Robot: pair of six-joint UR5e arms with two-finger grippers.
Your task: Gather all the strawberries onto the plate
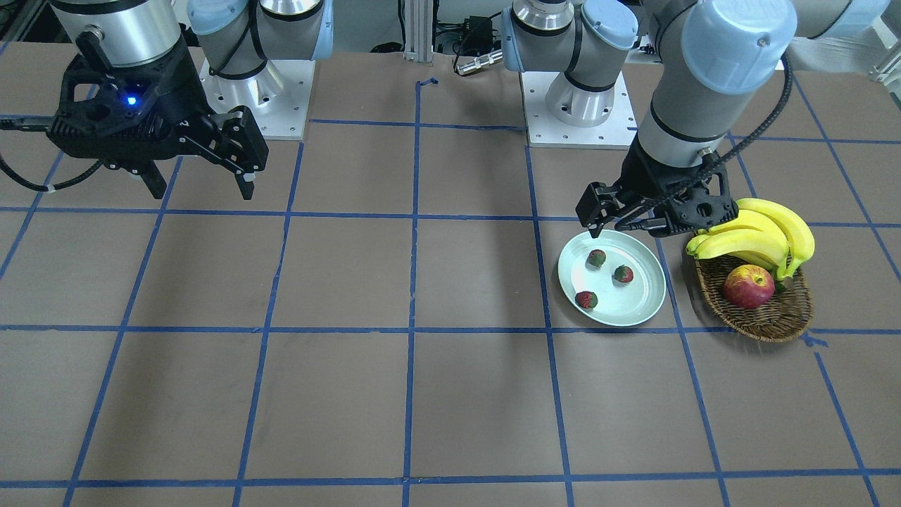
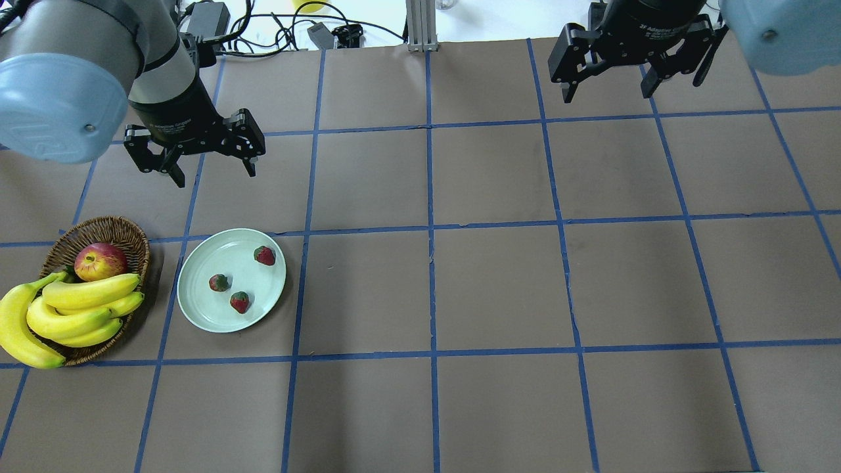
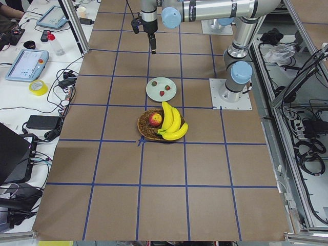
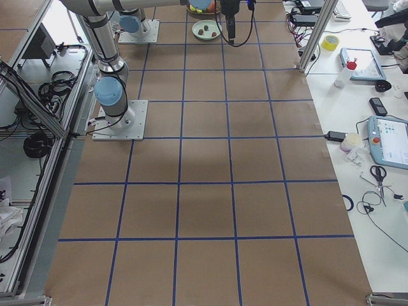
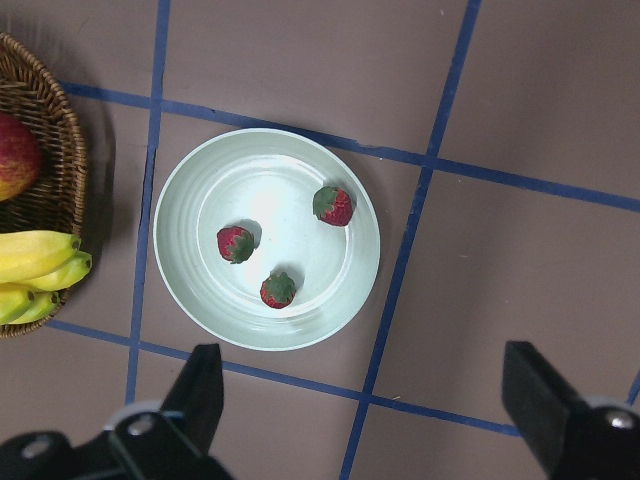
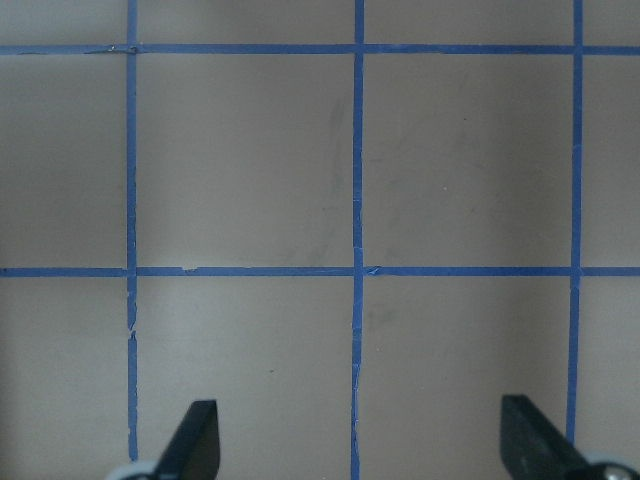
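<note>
**Mint-green plate holds all three berries**

You've got three strawberries [image 5: 334, 205] lying apart on the plate [image 5: 300, 165], just ahead of and below your left gripper [image 5: 365, 400]. It hangs with jaws spread wide, gripping nothing. The wicker basket [image 5: 55, 120] sits to that gripper's left, beside the plate. Your right gripper [image 6: 362, 440] hovers well away, also wide open.

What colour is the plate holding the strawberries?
Pale mint green, glossy; the plate shows best in the left wrist view.
</note>
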